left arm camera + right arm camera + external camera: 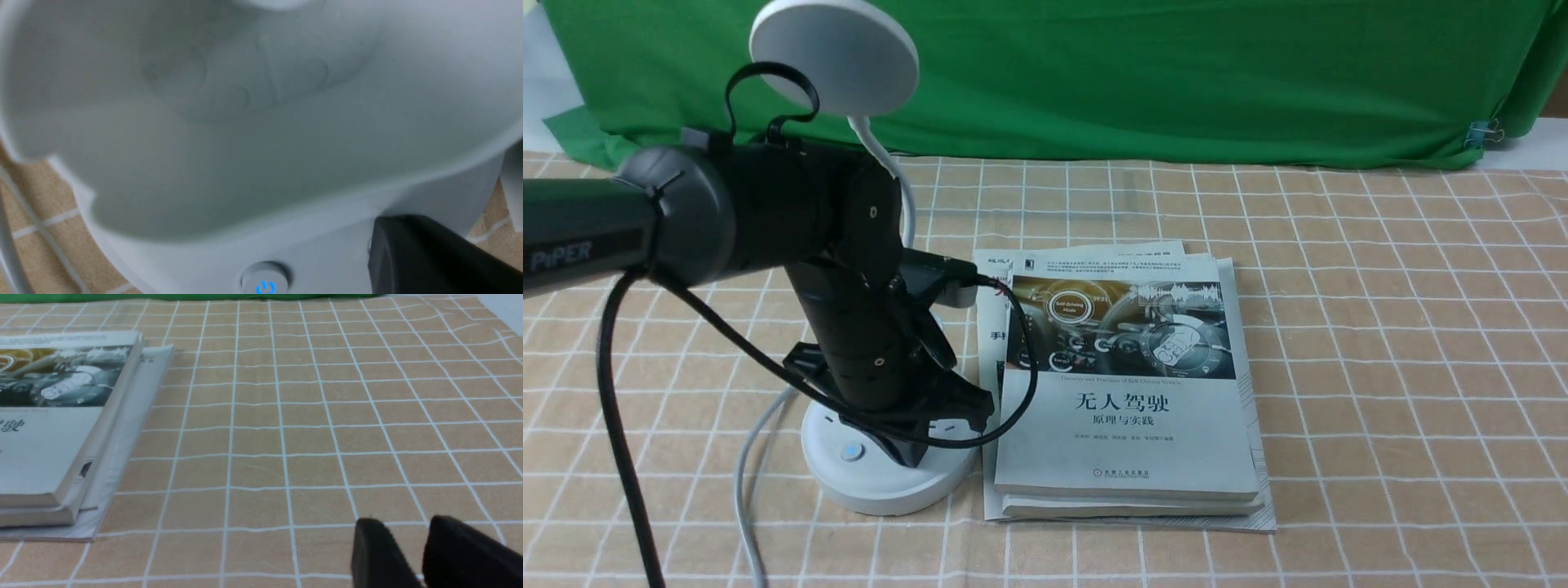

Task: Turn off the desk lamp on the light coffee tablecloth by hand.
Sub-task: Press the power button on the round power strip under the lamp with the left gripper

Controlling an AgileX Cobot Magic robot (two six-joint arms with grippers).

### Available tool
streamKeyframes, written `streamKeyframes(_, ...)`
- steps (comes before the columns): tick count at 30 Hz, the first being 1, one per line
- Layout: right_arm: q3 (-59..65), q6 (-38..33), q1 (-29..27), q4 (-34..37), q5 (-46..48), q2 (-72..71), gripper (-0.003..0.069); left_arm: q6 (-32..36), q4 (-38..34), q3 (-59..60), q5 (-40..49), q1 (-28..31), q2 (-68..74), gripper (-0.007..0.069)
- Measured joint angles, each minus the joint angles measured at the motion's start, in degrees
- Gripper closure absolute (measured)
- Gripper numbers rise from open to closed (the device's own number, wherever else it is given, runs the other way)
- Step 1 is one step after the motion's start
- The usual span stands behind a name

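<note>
**A:** Where is the desk lamp (890, 482) standing?

**B:** It is standing on the tan checked tablecloth (1380, 343), on the robot's left side. Its round base is sitting just beside a stack of books (1127, 392). Its disc head (833, 53) is rising on a thin bent neck (894, 175) in front of the green cloth (1176, 73). A white cord (747, 465) is trailing from the base toward the near edge.

**A:** What is the left end effector (907, 447) doing?

**B:** It is pointing down at the top of the base, its tip sitting just to the right of a small round button (851, 452) that is glowing blue. In the left wrist view that button (265, 281) is showing a blue power sign. One black finger (429, 253) is lying just beside it, and the blurred pen cup (245, 122) is filling most of the picture.

**A:** Is it open or closed?

**B:** I cannot tell, because only one finger is showing and the arm is hiding the rest. I also cannot tell whether the tip is touching the base.

**A:** And the right end effector (408, 528)?

**B:** It is hanging low over bare tablecloth (306, 416), with the books (61, 416) lying off to one side. Its two fingers are standing slightly apart, leaving a narrow gap, and are gripping nothing.
</note>
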Motion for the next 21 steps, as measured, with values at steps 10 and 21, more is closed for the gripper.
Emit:
streamKeyframes(10, 0.0, 0.0, 0.0, 0.0, 0.0, 0.0, 0.0416, -1.9, 0.5, 0.5, -0.1, 0.0, -5.1, 0.0622)
streamKeyframes(21, 0.0, 0.0, 0.0, 0.0, 0.0, 0.0, 0.0416, -1.6, -0.1, 0.2, -0.2, 0.0, 0.1, 0.0622)
